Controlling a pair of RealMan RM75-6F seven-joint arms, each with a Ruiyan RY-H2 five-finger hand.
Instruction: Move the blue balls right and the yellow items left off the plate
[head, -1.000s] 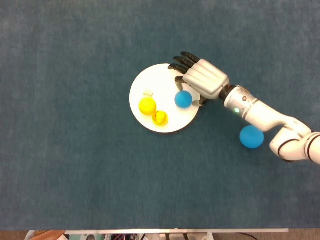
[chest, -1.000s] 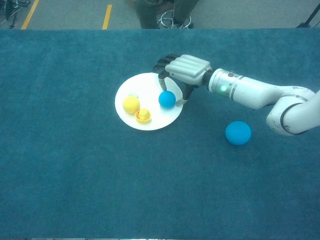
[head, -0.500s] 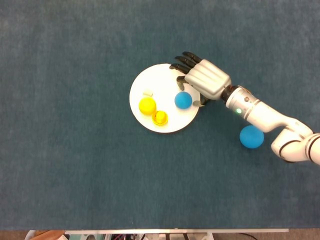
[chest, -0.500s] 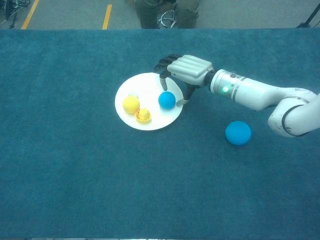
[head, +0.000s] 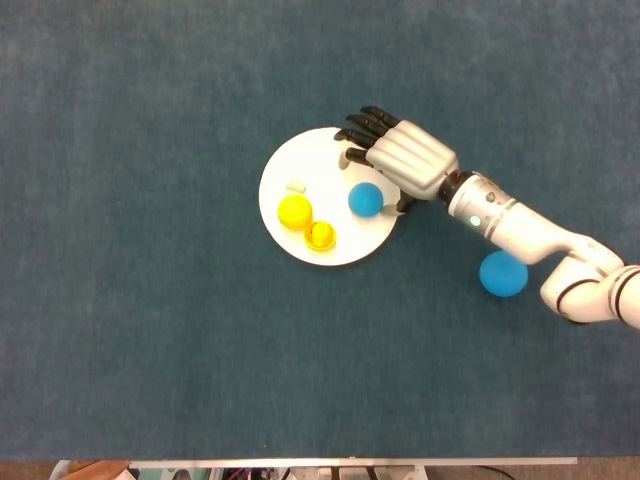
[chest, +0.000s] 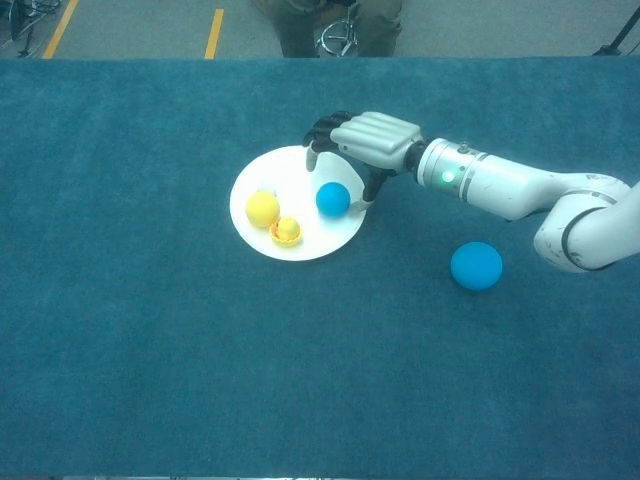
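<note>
Blue balls: two, one on plate (head: 300, 165), one off. Yellow items: two. Right hand (head: 405, 160) fingers spread, empty.

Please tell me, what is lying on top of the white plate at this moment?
On the white plate lie a blue ball, a yellow ball, a smaller yellow item and a small pale piece. The right hand covers the plate's right rim, hiding anything beneath it.

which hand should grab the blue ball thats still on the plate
The right hand. It hovers over the plate's right edge, fingers spread around the blue ball on the plate, not gripping it yet. That ball goes right, where the other blue ball already lies. The left hand is not in view.
</note>
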